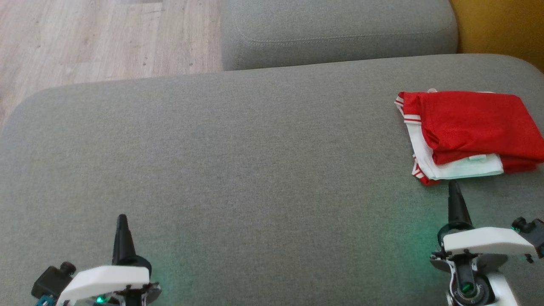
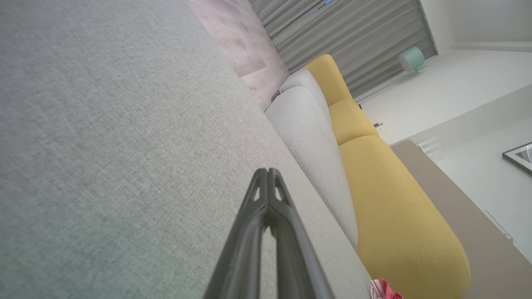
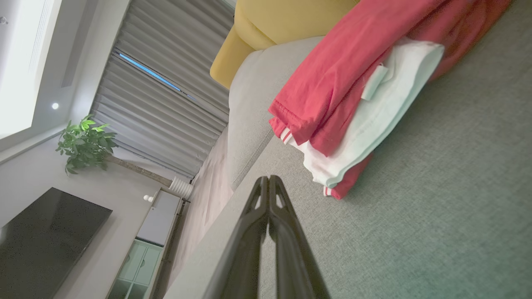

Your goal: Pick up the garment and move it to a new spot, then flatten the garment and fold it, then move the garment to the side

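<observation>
The folded red and white jersey garment [image 1: 471,123] is lying at the far right of the broad grey fabric sofa seat [image 1: 255,170]. Its long axis is running left to right across the head view, with the striped trim facing left toward the seat's middle and a white layer peeking out along the near edge. The frame edge is cutting off its right end, and the folds are hiding what kind of garment it is. In the left wrist view a small red scrap of it is peeking in at the bottom edge.

The right gripper [image 1: 454,183] is hovering just beside the garment's near edge, apart from it, with its dark fingers pressed together and gripping nothing. The left gripper [image 1: 122,219] is hanging well apart at the lower left, likewise closed and empty.
</observation>
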Motion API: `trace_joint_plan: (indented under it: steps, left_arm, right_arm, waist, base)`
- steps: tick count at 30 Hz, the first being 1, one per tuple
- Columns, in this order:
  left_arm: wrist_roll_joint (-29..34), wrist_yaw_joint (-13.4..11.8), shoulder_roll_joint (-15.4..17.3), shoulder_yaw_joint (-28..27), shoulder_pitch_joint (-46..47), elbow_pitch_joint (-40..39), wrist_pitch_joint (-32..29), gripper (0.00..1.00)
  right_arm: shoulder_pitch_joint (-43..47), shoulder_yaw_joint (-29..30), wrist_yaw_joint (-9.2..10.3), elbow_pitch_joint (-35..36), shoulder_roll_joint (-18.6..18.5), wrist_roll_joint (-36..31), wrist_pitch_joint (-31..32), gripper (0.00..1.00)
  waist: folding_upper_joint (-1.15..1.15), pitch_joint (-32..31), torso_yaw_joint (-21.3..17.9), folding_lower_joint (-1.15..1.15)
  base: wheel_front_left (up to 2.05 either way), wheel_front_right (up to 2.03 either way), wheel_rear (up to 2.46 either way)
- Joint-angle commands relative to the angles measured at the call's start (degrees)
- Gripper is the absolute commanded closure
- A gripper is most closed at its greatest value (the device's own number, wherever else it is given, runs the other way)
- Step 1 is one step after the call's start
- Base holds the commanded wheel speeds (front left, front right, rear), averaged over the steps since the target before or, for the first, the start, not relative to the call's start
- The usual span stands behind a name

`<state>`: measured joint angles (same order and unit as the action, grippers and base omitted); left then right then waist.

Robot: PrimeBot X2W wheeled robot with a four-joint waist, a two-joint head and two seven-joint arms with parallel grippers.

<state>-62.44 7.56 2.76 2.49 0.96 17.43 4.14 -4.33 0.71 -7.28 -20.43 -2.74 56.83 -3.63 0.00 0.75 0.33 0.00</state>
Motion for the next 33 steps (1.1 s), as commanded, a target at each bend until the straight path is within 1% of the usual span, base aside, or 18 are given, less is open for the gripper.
trace_joint_plan:
  steps: [1,33]
  left_arm:
    - [-1.1,0.0,0.8,-1.6,3.4,-2.1,-0.3,1.0]
    - [-18.1,-0.1,0.9,-5.2,4.4,-2.9,-5.7,1.0]
  right_arm:
    - [-2.3,-0.2,-0.12,2.4,-0.6,1.4,0.3,1.0]
    - [-2.0,2.9,-0.17,4.7,-0.6,21.2,5.7,1.0]
  waist:
    - [0.0,0.0,0.0,0.0]
    - [0.0,-0.3,-0.2,0.0]
  base:
    - [0.0,0.0,0.0]
    - [0.0,0.0,0.0]
